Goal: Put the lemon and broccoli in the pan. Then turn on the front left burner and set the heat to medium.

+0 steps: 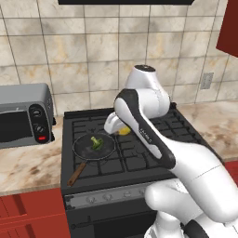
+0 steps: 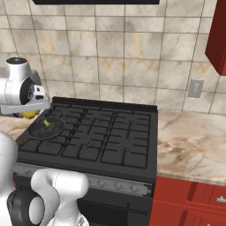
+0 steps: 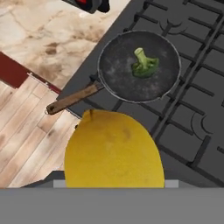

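The bright yellow lemon [image 3: 114, 151] looms large in the hand view and hides the fingertips. It hangs above the stove, just right of the pan, with my gripper [image 1: 120, 129] shut on it; the lemon [image 1: 124, 131] peeks out under the hand. The dark pan [image 1: 83, 149] sits over the front left burner and hides its head, with the wooden handle [image 3: 72, 99] pointing towards the stove's front. The green broccoli [image 1: 96, 142] lies inside the pan. From the right, the lemon [image 2: 28, 114] is left of the pan [image 2: 37, 131] and the broccoli [image 2: 48, 126].
A grey toaster oven [image 1: 23, 116] stands on the counter left of the black stove [image 1: 139, 160]. A row of knobs [image 1: 107, 197] runs along the stove's front panel. Marble counter [image 2: 194, 141] extends to the right.
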Motion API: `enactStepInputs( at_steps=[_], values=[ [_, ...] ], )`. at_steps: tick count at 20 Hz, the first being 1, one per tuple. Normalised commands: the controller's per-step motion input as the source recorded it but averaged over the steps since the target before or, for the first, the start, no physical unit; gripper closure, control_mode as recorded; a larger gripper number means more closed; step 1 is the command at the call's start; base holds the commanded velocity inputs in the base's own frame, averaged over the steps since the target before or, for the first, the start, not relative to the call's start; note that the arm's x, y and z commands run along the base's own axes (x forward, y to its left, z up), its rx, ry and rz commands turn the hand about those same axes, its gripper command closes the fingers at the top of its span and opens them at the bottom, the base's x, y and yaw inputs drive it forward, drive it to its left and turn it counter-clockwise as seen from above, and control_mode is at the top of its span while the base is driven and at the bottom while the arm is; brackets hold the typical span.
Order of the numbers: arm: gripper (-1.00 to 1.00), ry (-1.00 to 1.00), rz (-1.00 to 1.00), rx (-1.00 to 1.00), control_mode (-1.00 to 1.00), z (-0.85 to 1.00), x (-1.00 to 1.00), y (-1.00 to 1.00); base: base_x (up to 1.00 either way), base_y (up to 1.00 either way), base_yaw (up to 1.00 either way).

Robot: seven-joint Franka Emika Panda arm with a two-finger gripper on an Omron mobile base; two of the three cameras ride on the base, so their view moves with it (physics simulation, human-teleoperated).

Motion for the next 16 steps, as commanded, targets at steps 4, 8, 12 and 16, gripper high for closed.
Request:
enactStepInputs(
  at_steps=[4,8,12,16],
  values=[
    [1.00,0.00,-0.18,-0.14,-1.00,-0.01,0.38,0.13,0.00,0.00,0.00],
    [1.00,0.01,-0.13,-0.08,-1.00,0.00,0.28,0.22,0.00,0.00,0.00],
    [1.00,0.02,-0.07,-0.02,-1.00,-0.16,0.19,0.33,0.00,0.00,0.00],
    [1.00,0.00,-0.03,0.00,-1.00,-0.46,0.20,0.28,0.00,0.00,0.00]
  ],
)
